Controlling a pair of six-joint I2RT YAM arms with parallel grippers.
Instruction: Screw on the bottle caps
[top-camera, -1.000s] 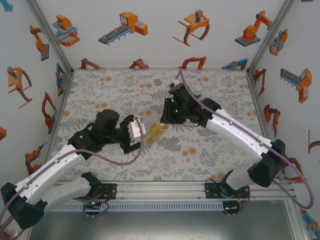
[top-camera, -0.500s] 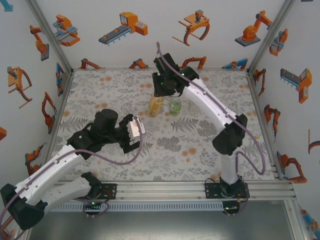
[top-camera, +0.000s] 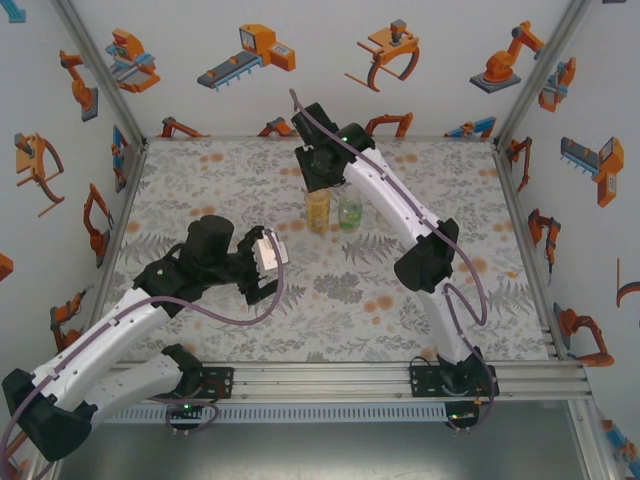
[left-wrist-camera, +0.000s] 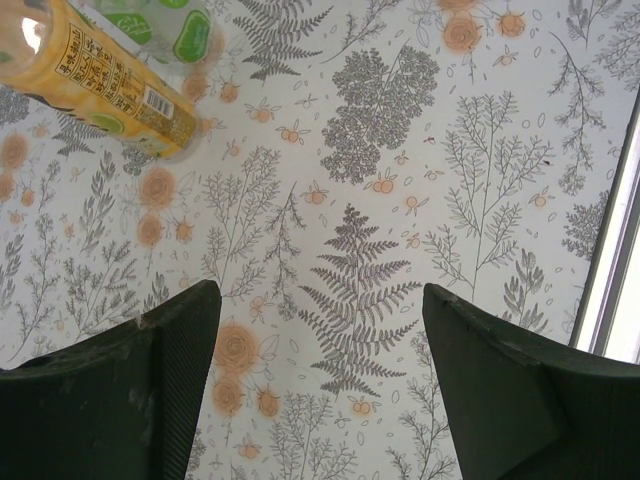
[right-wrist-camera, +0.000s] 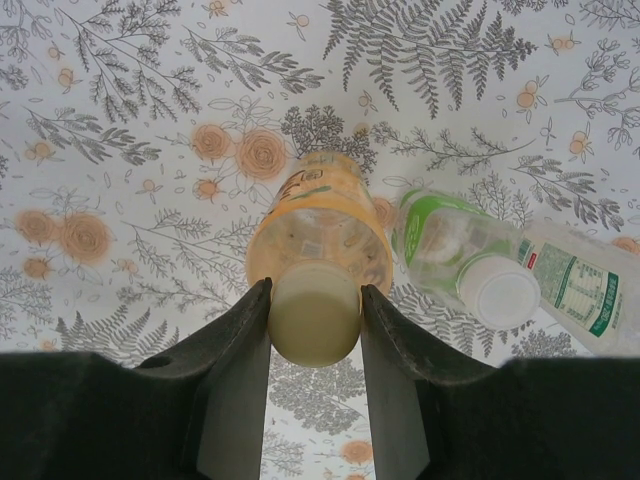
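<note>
The amber bottle (top-camera: 318, 210) stands upright at the far middle of the table. My right gripper (right-wrist-camera: 314, 320) is above it, shut on its pale yellow cap (right-wrist-camera: 314, 312). Close to its right stands the short green-tinted bottle (top-camera: 350, 212) with a whitish cap (right-wrist-camera: 497, 293) on its neck. A slim bottle with a green label band (right-wrist-camera: 575, 285) stands beyond that one. My left gripper (top-camera: 268, 262) hovers open over the cloth at the left middle, nothing between its fingers (left-wrist-camera: 160, 380). From there the amber bottle (left-wrist-camera: 105, 85) and green bottle (left-wrist-camera: 160, 25) sit at the upper left.
A floral cloth (top-camera: 400, 290) covers the table. Patterned walls close in the back and both sides. A metal rail (top-camera: 330, 380) runs along the near edge. The right arm (top-camera: 400, 215) stretches diagonally across the right half.
My right arm has carried the amber bottle from the table's middle, where it was tilted, to the far side and stood it beside the green bottle. The left arm has barely moved.
</note>
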